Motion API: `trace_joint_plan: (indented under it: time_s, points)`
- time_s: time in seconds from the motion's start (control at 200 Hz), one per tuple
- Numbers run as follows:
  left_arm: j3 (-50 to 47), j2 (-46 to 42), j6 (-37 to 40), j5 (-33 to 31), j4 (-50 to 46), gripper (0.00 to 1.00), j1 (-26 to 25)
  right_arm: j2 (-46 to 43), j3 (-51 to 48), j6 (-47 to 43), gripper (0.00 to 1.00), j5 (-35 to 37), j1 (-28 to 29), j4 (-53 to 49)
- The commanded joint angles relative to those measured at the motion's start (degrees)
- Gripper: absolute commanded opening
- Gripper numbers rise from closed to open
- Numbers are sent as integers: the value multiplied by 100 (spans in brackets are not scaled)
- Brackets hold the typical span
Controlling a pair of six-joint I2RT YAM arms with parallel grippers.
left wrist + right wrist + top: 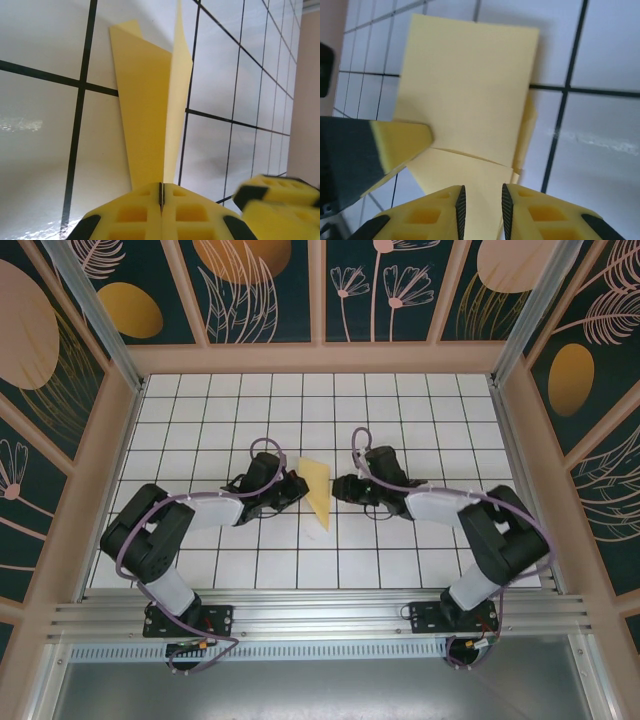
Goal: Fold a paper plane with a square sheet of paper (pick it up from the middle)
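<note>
Where the two arms meet over the middle of the white grid table (200,420), the top view shows the pale-yellow sheet of paper (318,492), partly folded into a narrow slanted shape. The left gripper (298,488) sits at its 9 o'clock and the right gripper (338,487) at its 3 o'clock, and jaw detail is too small to read here. The left wrist view supplies it: at 6 o'clock the left gripper (161,200) has its pads pressed together on the sheet (150,110), whose two flaps rise toward 12 o'clock along a crease. The right wrist view shows the right gripper (481,205) at 6 o'clock with jaws slightly spread and paper lying in the gap, and a left fingertip (402,142) at 9 o'clock. The paper looks feather-light, limp and easily creased, so it is probably best pinched gently, close to the fold.
</note>
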Motion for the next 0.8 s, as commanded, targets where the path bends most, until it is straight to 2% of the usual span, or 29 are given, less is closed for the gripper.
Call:
trace_joint_plan:
  time_s: [0.0, 0.065, 0.165, 0.28, 0.575, 0.796]
  points:
    - [-57, -223, -261, -153, 6, 0, -12, -641, -607, -1091, 30, 1628, 822, 647]
    - [-62, -275, -300, -175, -4, 0, -16, -711, -867, -1674, 31, 2235, 1269, 995]
    - [12, -257, -312, -173, -99, 0, -29, -509, -993, -2237, 32, 2439, 1660, 1277]
    - [69, -183, -293, -173, -176, 0, -61, -130, -877, -2721, 33, 3466, 2214, 1435]
    - [142, -91, -250, -162, -293, 0, -97, 763, -333, -3356, 34, 4325, 2539, 1673]
    - [141, -83, -258, -158, -294, 0, -108, 1193, -134, -3701, 26, 4470, 2552, 1845]
